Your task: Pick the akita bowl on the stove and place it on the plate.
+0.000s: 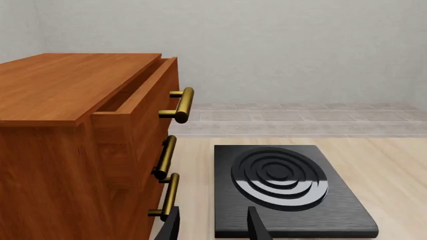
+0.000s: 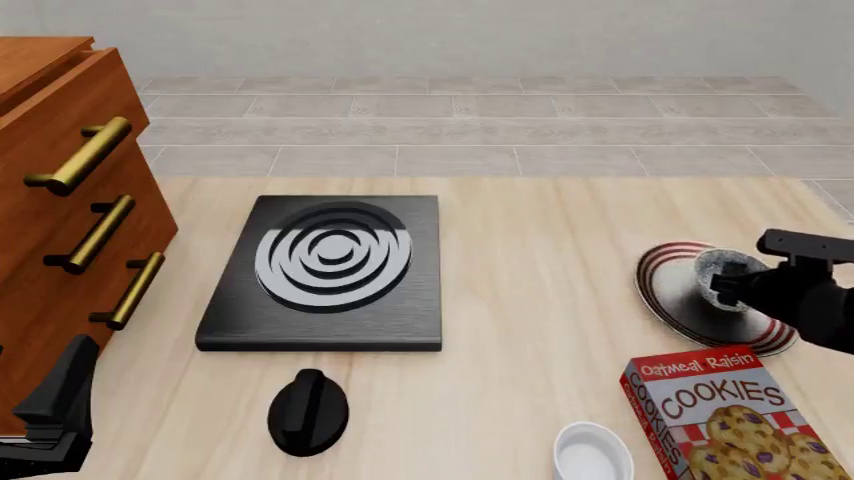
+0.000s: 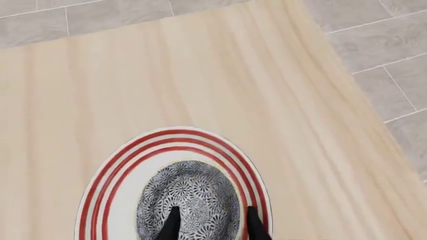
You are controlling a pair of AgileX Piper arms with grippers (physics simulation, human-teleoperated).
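akita bowl (image 3: 190, 197) on plate (image 3: 107, 175); right end effector (image 3: 210, 220) straddles rim

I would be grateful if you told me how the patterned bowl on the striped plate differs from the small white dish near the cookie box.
The akita bowl has a speckled grey-white inside; the white ramekin is plain white. The akita bowl sits on the plate, while the white ramekin stands on the bare table. The right gripper is at the akita bowl; the cookie box is near the white ramekin. Both are small, round and upright.

Table (image 2: 534, 260) bears stove (image 2: 327, 275), plate (image 2: 674, 290), knob (image 2: 308, 411), ramekin (image 2: 594, 455), cookies (image 2: 714, 420)
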